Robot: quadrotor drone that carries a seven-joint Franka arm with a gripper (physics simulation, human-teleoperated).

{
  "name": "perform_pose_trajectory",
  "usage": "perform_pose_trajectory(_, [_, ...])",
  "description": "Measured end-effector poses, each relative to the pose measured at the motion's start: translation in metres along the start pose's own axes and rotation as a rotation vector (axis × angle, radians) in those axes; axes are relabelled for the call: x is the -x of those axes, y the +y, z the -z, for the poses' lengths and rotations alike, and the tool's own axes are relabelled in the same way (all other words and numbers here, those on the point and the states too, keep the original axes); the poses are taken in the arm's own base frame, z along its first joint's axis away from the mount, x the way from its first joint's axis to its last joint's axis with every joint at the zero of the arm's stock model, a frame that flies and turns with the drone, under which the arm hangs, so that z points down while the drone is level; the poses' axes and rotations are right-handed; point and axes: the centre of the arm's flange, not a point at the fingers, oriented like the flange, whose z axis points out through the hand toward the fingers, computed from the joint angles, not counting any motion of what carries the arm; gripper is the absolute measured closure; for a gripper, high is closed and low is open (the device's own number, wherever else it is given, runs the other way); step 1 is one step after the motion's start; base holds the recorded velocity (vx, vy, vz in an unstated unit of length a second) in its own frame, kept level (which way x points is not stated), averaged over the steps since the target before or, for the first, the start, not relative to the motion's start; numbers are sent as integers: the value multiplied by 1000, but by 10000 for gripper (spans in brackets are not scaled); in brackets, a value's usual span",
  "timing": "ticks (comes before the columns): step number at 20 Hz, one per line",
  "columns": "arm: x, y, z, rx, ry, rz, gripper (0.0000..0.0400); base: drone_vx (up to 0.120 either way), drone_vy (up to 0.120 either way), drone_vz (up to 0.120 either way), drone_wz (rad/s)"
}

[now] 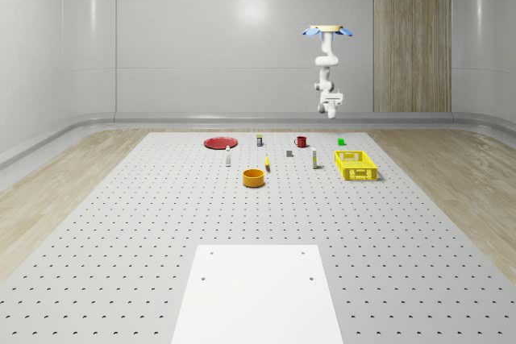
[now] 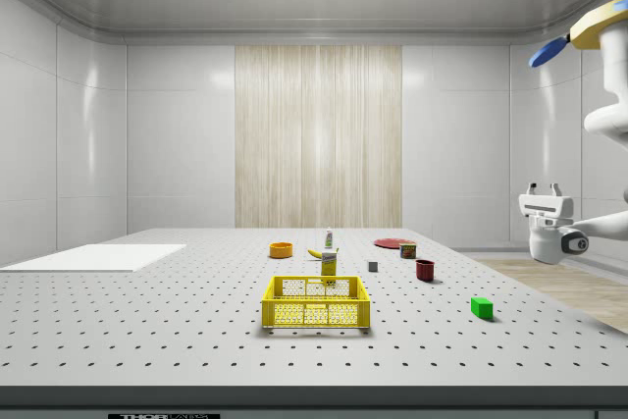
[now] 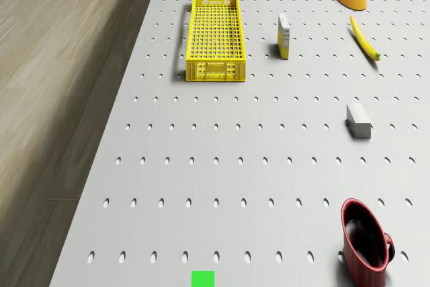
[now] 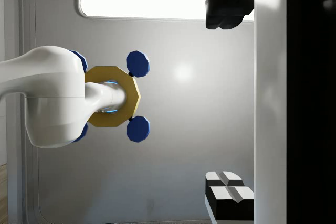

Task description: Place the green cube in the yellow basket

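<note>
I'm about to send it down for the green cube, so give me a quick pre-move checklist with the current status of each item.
1. Green cube free on the table, nothing touching it: ok.
2. Yellow basket upright and empty: ok.
3. Drone hovering high near the cube: ok.
4. Gripper pointing down at the cube: not ok, it points upward.
5. Fingers apart, nothing held: ok.
6. Red mug apart from the cube: ok.

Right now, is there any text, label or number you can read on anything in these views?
Nothing legible.
Strip along the table's front edge, side view: white marks, too small to read.
Small box beside the yellow basket: printed faces, too blurred to read.
Green cube, red mug: no markings.
</note>
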Motion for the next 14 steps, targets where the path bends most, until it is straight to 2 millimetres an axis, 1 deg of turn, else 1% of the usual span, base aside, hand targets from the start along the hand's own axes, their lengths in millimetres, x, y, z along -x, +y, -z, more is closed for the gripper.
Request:
perform_pose_trajectory(1, [0, 0, 0, 2, 3, 0, 0, 0, 120, 0, 0])
perform_pose_trajectory(6, [2, -2, 0, 18, 24, 0, 0, 120, 120, 0, 0])
perform_pose_trajectory(14, [12, -11, -1, 109, 124, 2, 0, 120, 0, 0, 0])
